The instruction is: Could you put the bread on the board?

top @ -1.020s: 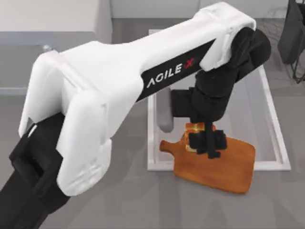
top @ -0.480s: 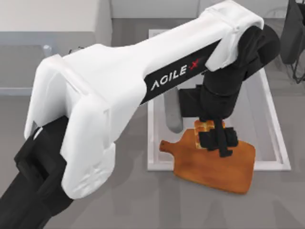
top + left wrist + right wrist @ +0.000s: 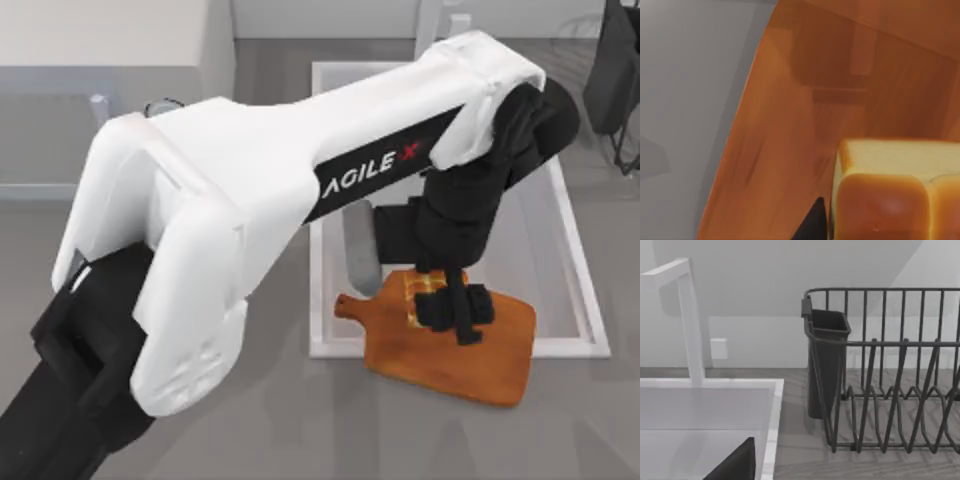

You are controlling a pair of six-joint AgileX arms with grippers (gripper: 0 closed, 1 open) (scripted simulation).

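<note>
Bread [image 3: 422, 290], a small golden chunk with an orange-brown crust, sits gripped in the left end effector [image 3: 447, 303], whose black fingers are closed on it over the far side of the wooden cutting board [image 3: 470, 360]. From above, the left arm reaches across from the table's left, and the board lies partly over the near rim of the white sink [image 3: 585, 300], its stubby handle pointing left. In the left wrist view the bread [image 3: 890, 200] hangs close over the board's grain [image 3: 790, 130], casting a shadow on the wood; whether it already touches the surface I cannot tell. This looks like the placing step, with the carry nearly done. What comes next, to my eye, is a short descent until the chunk rests flat, then a release and a straight lift so the fingers do not drag it toward the edge. The right arm is parked off to the right; its wrist view looks past the sink corner [image 3: 771, 405] at a dark wire dish rack [image 3: 890, 370] and a white faucet [image 3: 690, 320], and whether its end effector is open or closed I cannot tell.
</note>
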